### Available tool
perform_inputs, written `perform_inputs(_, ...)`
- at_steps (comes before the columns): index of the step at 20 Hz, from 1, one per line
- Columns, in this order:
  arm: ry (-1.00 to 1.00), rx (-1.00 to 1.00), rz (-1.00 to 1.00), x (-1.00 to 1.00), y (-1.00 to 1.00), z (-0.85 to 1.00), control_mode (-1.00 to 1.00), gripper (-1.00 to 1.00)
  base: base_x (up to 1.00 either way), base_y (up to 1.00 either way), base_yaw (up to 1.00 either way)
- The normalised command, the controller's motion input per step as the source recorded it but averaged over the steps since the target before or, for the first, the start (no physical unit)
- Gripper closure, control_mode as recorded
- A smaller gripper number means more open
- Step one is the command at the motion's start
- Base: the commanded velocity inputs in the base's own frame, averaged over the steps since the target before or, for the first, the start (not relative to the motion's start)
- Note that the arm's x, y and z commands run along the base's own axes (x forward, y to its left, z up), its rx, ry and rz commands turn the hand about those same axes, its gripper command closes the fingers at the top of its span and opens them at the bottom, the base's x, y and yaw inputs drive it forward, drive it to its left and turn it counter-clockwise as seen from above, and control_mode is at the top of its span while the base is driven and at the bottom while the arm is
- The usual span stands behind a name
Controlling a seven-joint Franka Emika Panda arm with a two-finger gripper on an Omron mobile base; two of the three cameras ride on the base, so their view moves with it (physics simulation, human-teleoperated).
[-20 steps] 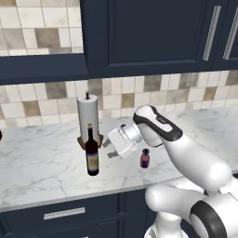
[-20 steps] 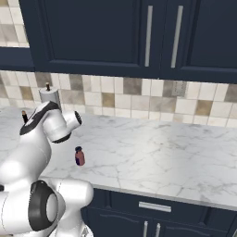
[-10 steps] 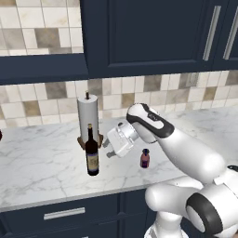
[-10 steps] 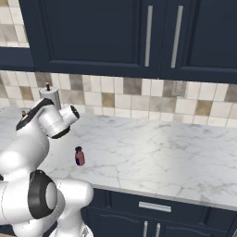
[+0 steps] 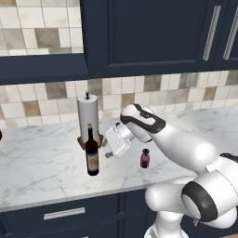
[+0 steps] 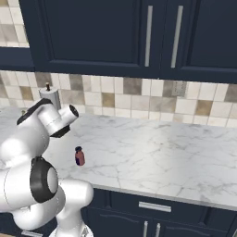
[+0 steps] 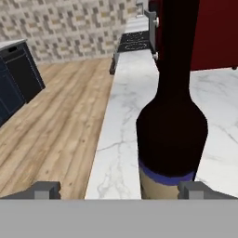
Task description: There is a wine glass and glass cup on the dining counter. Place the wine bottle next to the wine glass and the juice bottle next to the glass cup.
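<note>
Marble counter edge nears wine bottle; fingers spread, seemingly not touching.

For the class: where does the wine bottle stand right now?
In the left base view the wine bottle stands upright on the marble counter, just in front of the paper towel roll, left of the open gripper and the juice bottle.
</note>
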Motion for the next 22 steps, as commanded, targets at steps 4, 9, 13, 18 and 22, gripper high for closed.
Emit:
perform_inputs(4,-0.12,0.00,0.03,0.21,0.03,-0.22,-1.00,-1.00,0.00,0.00,0.00)
perform_inputs(9,-0.06,0.00,0.01,0.29,0.04,-0.18,-1.00,-1.00,0.00,0.00,0.00)
perform_inputs(13,0.00,0.00,0.00,0.23,0.19,-0.14,-1.00,-1.00,0.00,0.00,0.00)
perform_inputs(18,0.00,0.00,0.00,0.27,0.26,-0.14,-1.00,-1.00,0.00,0.00,0.00)
perform_inputs(22,0.00,0.01,0.00,0.04,0.25,-0.12,-1.00,-1.00,0.00,0.00,0.00)
